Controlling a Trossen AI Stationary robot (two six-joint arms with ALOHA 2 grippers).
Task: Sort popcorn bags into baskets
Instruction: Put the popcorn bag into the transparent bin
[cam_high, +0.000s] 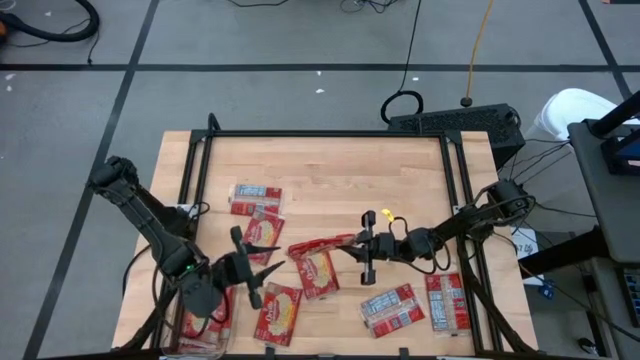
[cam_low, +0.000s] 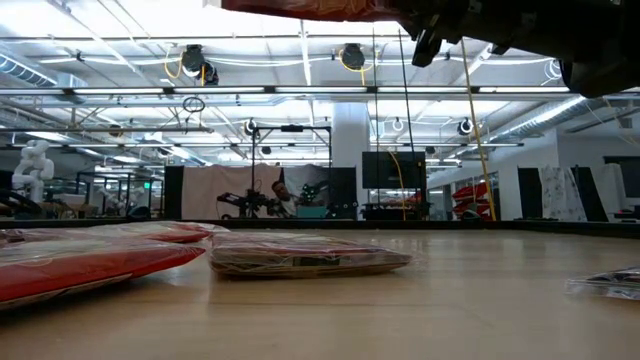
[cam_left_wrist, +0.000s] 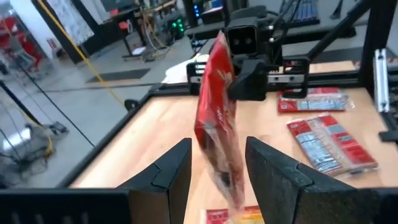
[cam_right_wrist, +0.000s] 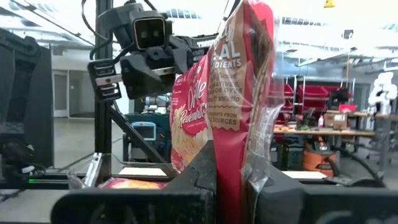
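Item: bag (cam_right_wrist: 239, 81), raised mid-table, pinched in clamped right gripper (cam_right_wrist: 236, 180); left gripper (cam_left_wrist: 217, 165) fingers straddle its far end, parted. Risk: opposed pulling tears it, or early release drops it short of bin (cam_high: 200, 340)

A pale wooden desk (cam_high: 330, 170) with a black metal frame carries flat red popcorn packets. Two packets (cam_high: 256, 199) lie near its middle-left, others (cam_high: 399, 309) across the front half.

Large open robotics lab: high ceiling with exposed pipes (cam_low: 300, 95) and strip lights, taped grey floor (cam_high: 300, 90) with loose cables, other arm rigs (cam_low: 245, 203), monitors, cluttered workbenches (cam_right_wrist: 323, 134) beyond wooden table (cam_high: 330, 165).
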